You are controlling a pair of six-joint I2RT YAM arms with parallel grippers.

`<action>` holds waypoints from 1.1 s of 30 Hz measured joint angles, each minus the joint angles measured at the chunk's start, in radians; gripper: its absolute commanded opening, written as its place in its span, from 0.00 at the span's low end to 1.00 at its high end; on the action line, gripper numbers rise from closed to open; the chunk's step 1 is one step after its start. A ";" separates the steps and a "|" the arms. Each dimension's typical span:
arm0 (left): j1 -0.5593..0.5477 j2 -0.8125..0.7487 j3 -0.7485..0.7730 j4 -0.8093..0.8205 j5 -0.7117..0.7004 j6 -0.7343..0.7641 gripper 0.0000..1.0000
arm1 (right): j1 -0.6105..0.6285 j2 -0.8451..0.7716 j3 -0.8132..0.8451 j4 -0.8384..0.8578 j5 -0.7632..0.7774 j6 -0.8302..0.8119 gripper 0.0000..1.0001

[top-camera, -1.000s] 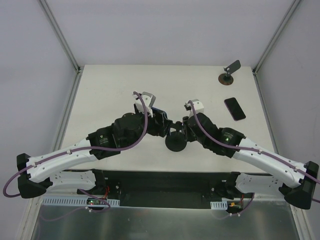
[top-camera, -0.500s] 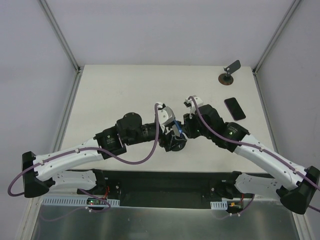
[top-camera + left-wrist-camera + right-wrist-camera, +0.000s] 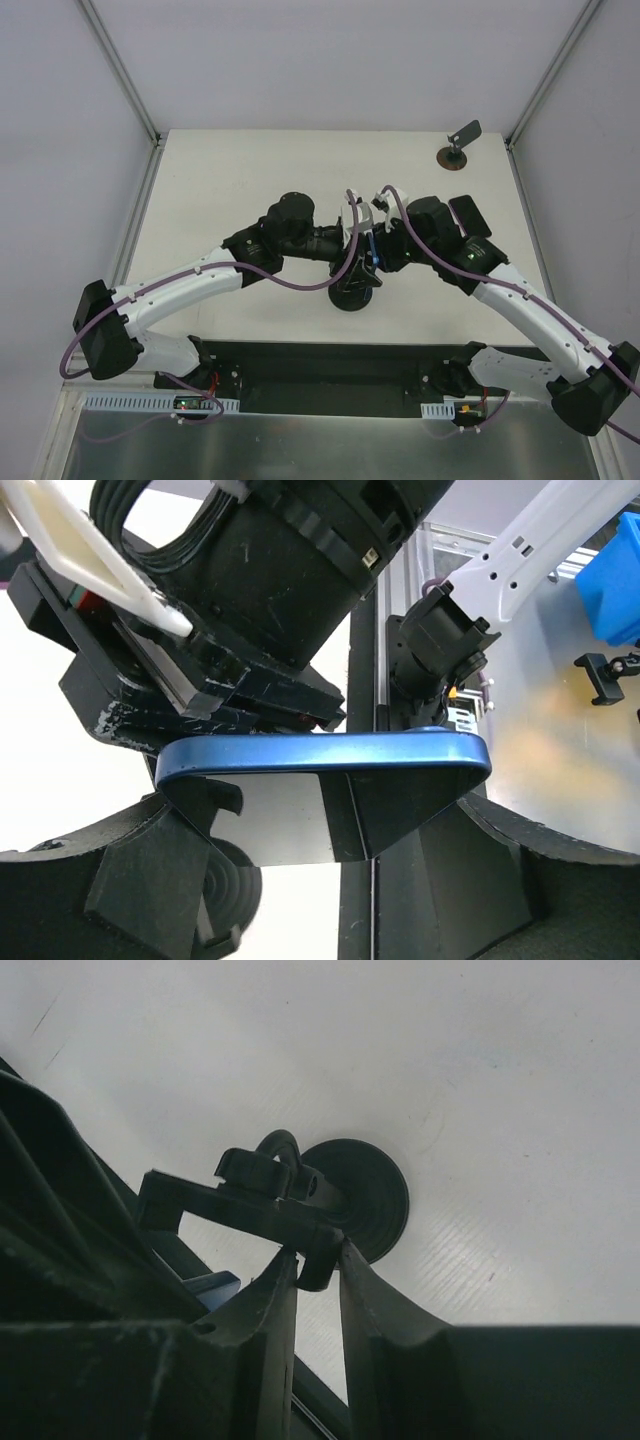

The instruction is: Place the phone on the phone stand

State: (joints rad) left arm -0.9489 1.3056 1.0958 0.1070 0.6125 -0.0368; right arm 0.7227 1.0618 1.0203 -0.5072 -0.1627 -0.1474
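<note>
The phone (image 3: 320,758), black with a blue edge and glossy screen, is held edge-on in my left gripper (image 3: 320,865), which is shut on it. In the top view the phone (image 3: 371,250) hangs just above the black phone stand (image 3: 355,294) at the table's near middle, with my left gripper (image 3: 357,232) over it. My right gripper (image 3: 318,1258) is shut on the stand's clamp head (image 3: 262,1200); the round disc base (image 3: 375,1195) is held up off the table. In the top view my right gripper (image 3: 385,250) meets the left one over the stand.
A second black phone with a reddish rim (image 3: 468,212) lies right of centre, partly under my right arm. A brown-based stand with a grey plate (image 3: 458,148) stands at the far right corner. Both arms crowd the near middle of the table (image 3: 230,170).
My left arm has swung right, carrying the phone from left of the stand to just over it. My right gripper has stayed on the stand's head.
</note>
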 measured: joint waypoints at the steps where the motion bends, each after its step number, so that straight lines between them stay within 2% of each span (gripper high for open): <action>1: 0.002 0.006 0.004 -0.002 0.004 -0.006 0.00 | -0.005 0.000 0.000 0.000 -0.003 0.000 0.01; 6: 0.002 0.016 0.009 -0.019 -0.003 -0.027 0.00 | -0.015 0.002 0.000 -0.006 -0.034 0.000 0.01; 12: 0.001 0.016 0.008 -0.034 -0.074 -0.045 0.00 | -0.030 0.018 0.001 -0.005 -0.048 0.008 0.01; 22: -0.044 -0.003 -0.054 -0.011 -0.322 -0.079 0.00 | -0.032 0.025 0.001 0.021 -0.044 0.079 0.01; 33: -0.105 -0.107 -0.142 0.032 -0.605 -0.105 0.00 | -0.032 0.026 -0.003 0.039 0.003 0.143 0.00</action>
State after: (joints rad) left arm -1.0542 1.1984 0.9543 0.1387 0.0071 -0.1417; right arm 0.6907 1.0878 1.0168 -0.4686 -0.1596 -0.0048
